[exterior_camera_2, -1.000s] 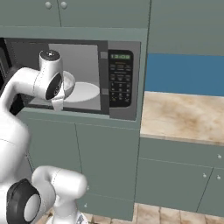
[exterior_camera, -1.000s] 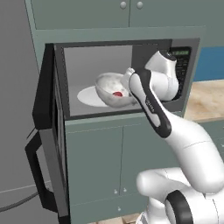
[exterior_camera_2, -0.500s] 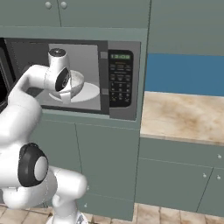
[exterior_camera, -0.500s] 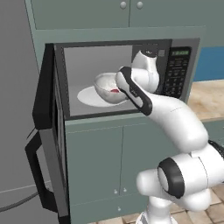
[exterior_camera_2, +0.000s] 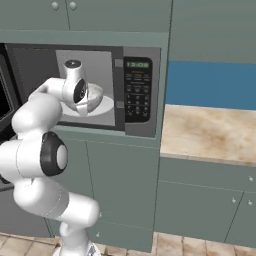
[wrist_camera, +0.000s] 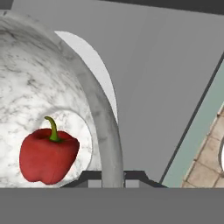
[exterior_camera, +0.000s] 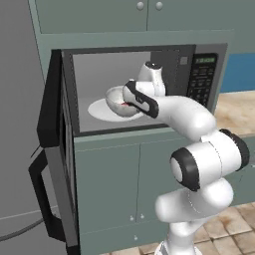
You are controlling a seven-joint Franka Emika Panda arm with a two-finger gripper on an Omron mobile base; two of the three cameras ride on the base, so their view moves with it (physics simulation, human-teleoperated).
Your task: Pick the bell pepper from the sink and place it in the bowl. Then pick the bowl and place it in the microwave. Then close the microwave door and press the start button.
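My gripper [wrist_camera: 113, 177] pinches the rim of the deep, marbled grey-white bowl [wrist_camera: 39, 87], resting it on the black microwave's [exterior_camera: 199, 55] white plate [exterior_camera: 102, 110]; glossy red bell pepper [wrist_camera: 47, 154] sits inside at eight o'clock.

Two base cameras and one hand camera on the microwave [exterior_camera: 144, 89]

Left and right base views face its open cavity from either side; the hand view sits close over the bowl [wrist_camera: 52, 109] rim inside.
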